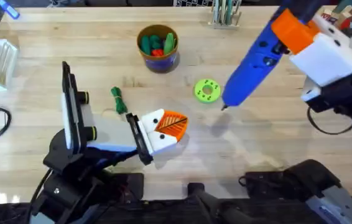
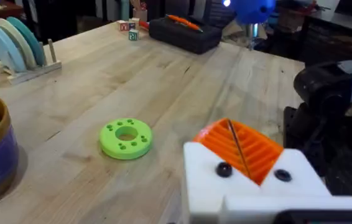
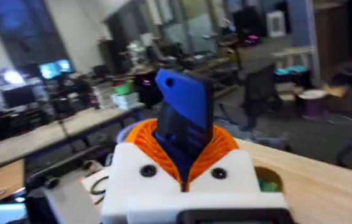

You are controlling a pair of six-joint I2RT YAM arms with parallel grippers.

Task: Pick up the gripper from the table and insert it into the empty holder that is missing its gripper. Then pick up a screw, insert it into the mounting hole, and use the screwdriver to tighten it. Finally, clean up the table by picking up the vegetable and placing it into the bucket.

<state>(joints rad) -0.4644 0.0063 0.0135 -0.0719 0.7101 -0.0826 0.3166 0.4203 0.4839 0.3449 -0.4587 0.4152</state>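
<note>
Overhead, pale wooden table [image 1: 275,149], cluttered workshop.

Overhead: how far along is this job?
Done: the plates sit in the holder. In hand: the right gripper holds the screwdriver, tip above the table; whether a screw is in can't be judged. Left: the vegetable lies outside the bucket.

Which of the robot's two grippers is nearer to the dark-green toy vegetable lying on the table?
The left. The left gripper sits low just beside the vegetable, while the right gripper is raised far across the table, holding the screwdriver.
</note>
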